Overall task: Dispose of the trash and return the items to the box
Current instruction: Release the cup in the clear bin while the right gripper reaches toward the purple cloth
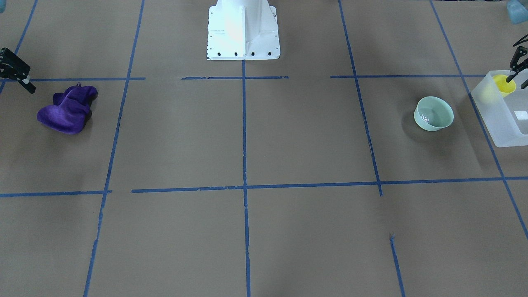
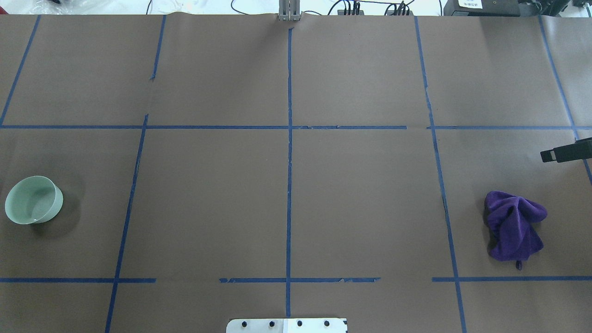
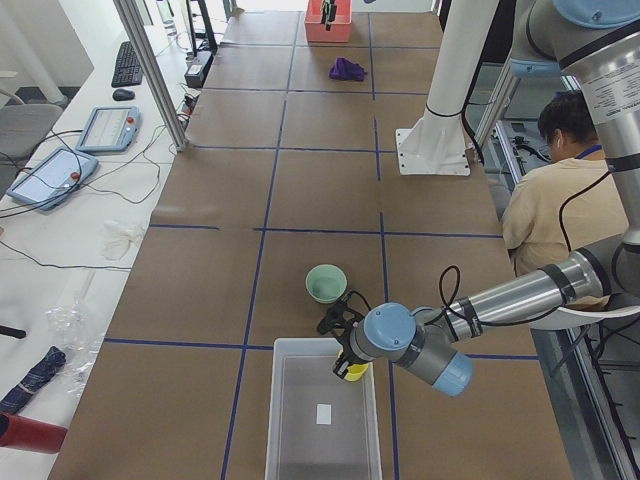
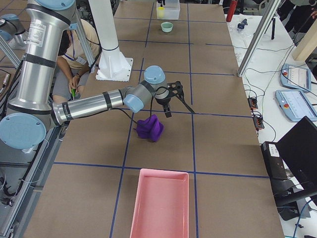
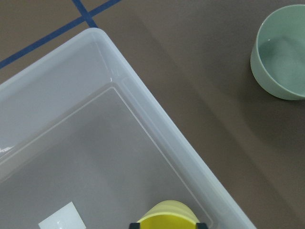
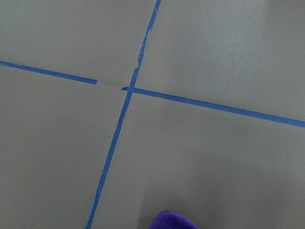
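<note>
Left arm (image 3: 500,300) stretched low; left tool (image 1: 515,75) is letting go of the yellow cup (image 1: 504,84) inside the box (image 1: 501,123) corner. Bowl (image 1: 433,113) on desk (image 1: 288,136) beside box. Right tool (image 4: 179,105), near purple cloth (image 4: 150,128): I read it as spread wide.

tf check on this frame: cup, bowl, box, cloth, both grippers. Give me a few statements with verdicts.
1. The left gripper is letting go of the yellow cup in the box. True.
2. The bowl sits inside the box. False: it stands on the table beside the box.
3. The bowl is upright, opening up. True.
4. The right gripper grips the purple cloth. False: the cloth lies loose on the table, and the gripper is apart from it.
</note>
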Controlling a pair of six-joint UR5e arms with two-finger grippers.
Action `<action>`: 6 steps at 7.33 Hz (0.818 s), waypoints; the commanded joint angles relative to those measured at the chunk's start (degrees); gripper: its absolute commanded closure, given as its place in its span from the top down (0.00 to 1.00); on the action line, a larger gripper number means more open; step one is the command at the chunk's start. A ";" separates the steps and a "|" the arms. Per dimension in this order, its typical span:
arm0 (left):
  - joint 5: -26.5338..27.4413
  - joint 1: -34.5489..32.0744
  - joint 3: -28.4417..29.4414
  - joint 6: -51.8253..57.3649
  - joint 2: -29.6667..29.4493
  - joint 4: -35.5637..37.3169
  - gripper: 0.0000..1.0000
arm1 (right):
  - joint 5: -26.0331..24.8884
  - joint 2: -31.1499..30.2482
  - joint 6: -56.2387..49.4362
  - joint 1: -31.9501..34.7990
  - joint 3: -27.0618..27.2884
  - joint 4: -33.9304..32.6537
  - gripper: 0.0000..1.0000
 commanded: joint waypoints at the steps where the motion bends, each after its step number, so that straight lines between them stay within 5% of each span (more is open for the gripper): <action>1: 0.97 0.06 -0.72 -0.83 -3.00 -1.56 1.00 | -6.22 -0.36 4.47 -5.71 0.08 0.45 1.00; 3: 1.60 -0.11 -2.31 -1.01 -8.10 1.41 1.00 | -16.67 -1.07 13.50 -15.37 0.08 4.12 1.00; 6: 1.51 -0.64 -11.69 -0.92 -14.35 18.09 1.00 | -27.15 -5.10 17.24 -26.28 -0.09 4.23 0.89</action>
